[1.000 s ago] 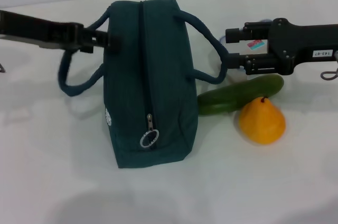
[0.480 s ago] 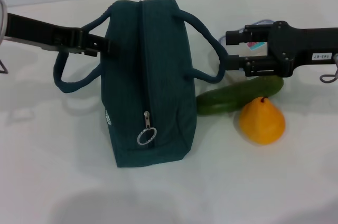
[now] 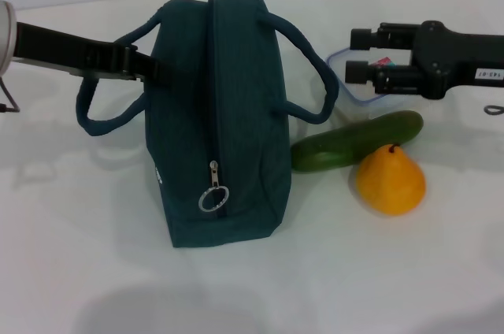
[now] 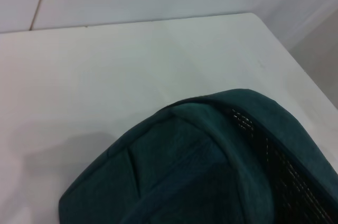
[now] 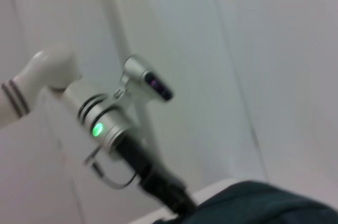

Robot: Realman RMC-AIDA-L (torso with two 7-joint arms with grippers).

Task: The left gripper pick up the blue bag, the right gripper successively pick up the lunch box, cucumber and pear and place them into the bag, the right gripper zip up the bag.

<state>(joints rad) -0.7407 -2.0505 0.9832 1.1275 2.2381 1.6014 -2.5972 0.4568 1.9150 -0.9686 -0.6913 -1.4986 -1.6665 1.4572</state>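
Observation:
The blue bag [image 3: 236, 113] stands upright at the table's middle, its zipper open and the ring pull [image 3: 213, 198] hanging at the near end. My left gripper [image 3: 151, 68] is closing on the bag where its left handle [image 3: 98, 117] joins the side. In the left wrist view the bag's fabric [image 4: 211, 182] shows below the table and wall. My right gripper [image 3: 358, 54] hovers open to the right of the bag, its fingers apart just in front of the pale lunch box [image 3: 346, 91], which it partly hides. The cucumber [image 3: 358, 141] lies in front of the box, touching the bag. The pear [image 3: 390, 180] stands upright against the cucumber.
The white table [image 3: 94, 255] spreads wide in front and to the left of the bag. The bag's right handle [image 3: 315, 74] arches out toward the lunch box. The right wrist view shows the left arm's green light [image 5: 97, 129] and the bag's top [image 5: 253, 203].
My left gripper barely moved. My right gripper shifted right and slightly up, uncovering more of the lunch box.

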